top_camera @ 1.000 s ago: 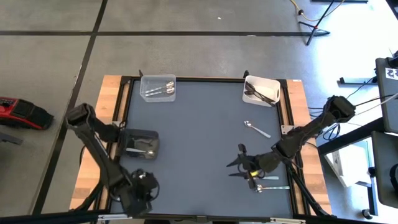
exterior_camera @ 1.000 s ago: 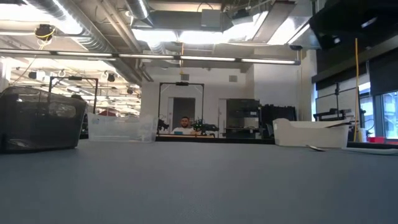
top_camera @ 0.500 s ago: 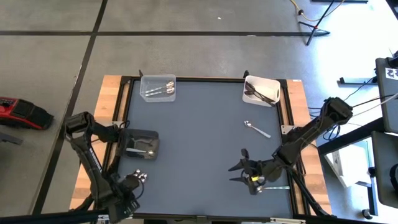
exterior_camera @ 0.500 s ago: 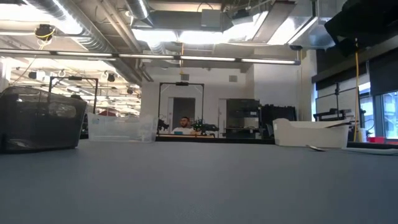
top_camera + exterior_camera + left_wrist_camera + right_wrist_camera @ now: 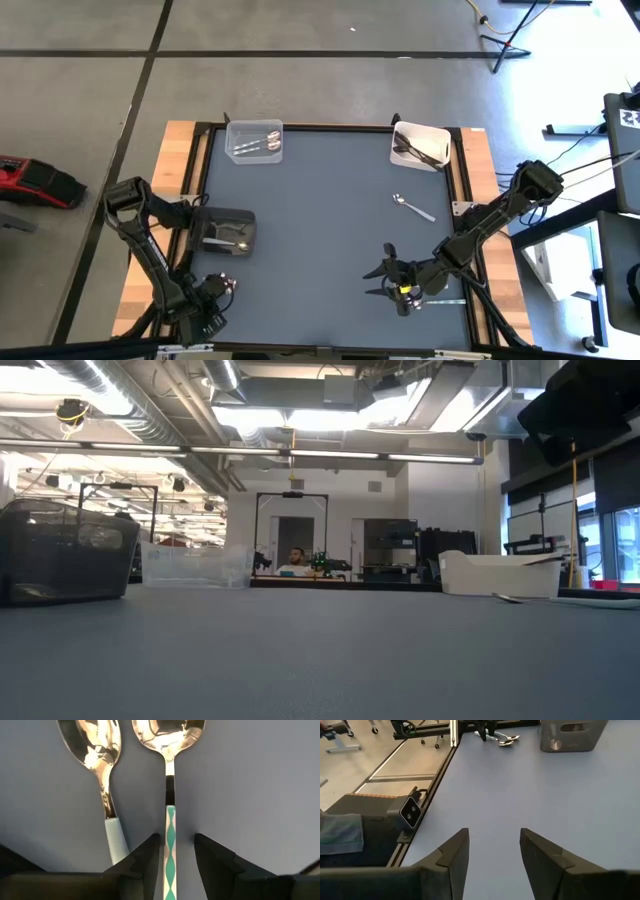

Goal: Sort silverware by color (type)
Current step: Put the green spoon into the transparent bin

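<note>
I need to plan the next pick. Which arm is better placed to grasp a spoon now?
The left. Its left gripper has open fingers either side of the shiny spoon with the green patterned handle, which lies beside a light-blue-handled spoon. The right gripper is open over bare grey mat.

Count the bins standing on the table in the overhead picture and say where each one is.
3. A clear bin at the far left corner, a white bin at the far right, and a dark bin by the left edge. No others show.
</note>
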